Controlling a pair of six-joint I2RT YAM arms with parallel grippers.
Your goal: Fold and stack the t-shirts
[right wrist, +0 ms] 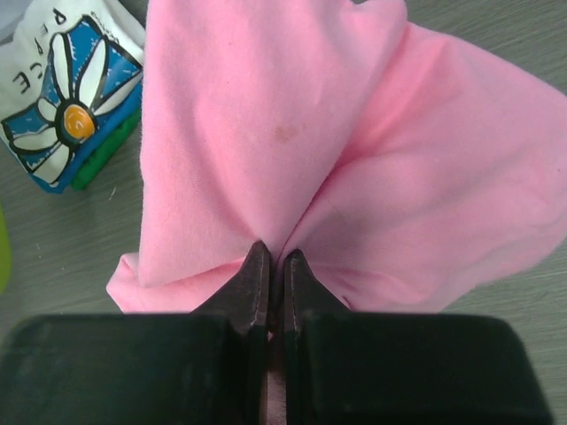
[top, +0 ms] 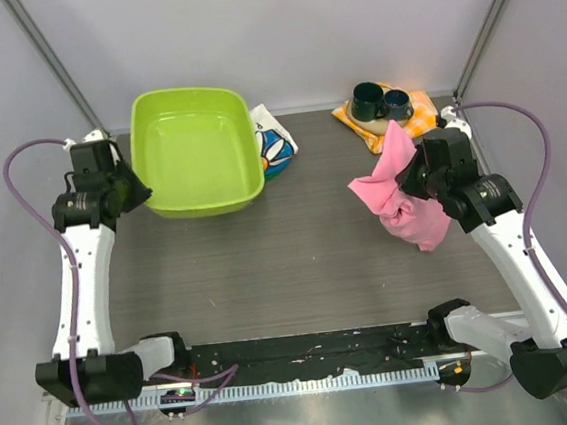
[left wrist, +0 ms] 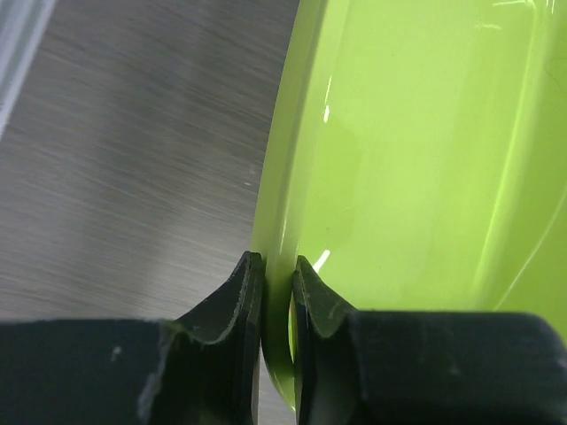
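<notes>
- Right gripper [right wrist: 270,258]: fingers pressed together, clamped on a pinch of the pink t-shirt [right wrist: 354,150].
- Pink t-shirt: bunched and unfolded, gathered at the right gripper over the right half of the bench [top: 268,264]; one flap points up toward the far edge and the bulk hangs toward the near side. Whether its lower end rests on the bench cannot be told.
- Left gripper [left wrist: 277,266]: closed on the left rim of the green tub [top: 192,93], one finger outside the wall and one inside.
- Green tub: upright, held in the air over the far left of the bench.
- Daisy-print t-shirt [right wrist: 66,97]: white with white petals and an orange centre on a blue patch, folded, lying just beside the tub's right wall; lettering partly legible.
- Blue and green folded t-shirts [right wrist: 104,155]: only their edges show, under the daisy-print t-shirt.
- Checked cloth [top: 424,125]: orange and white, at the far right corner, carrying two dark cups [top: 368,100] side by side, just beyond the pink t-shirt.
</notes>
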